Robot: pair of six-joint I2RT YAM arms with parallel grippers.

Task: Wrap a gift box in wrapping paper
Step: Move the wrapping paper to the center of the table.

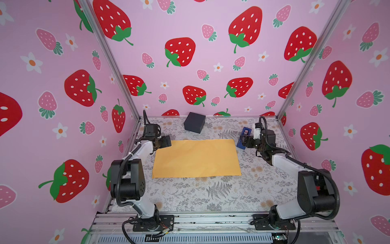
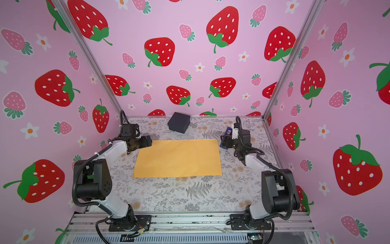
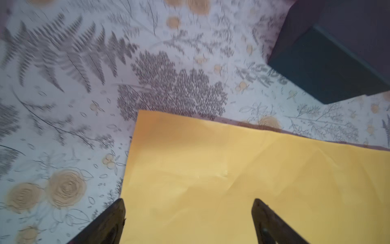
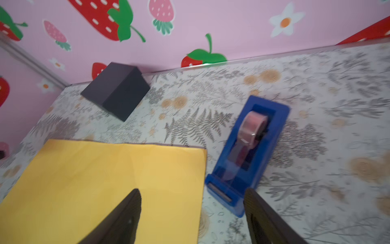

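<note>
Floral tabletop (image 1: 211, 196): wrapping paper (image 1: 196, 158) lies flat, gift box (image 1: 194, 122) far behind. Left gripper (image 3: 188, 200) and right gripper (image 4: 192, 190) gape empty; fetching it seems next.

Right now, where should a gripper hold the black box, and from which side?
Probably from above, jaws across two opposite side walls of the gift box. It sits flat but turned, a corner toward the wrapping paper, so rotate the wrist to match; the back wall stands close behind.
</note>
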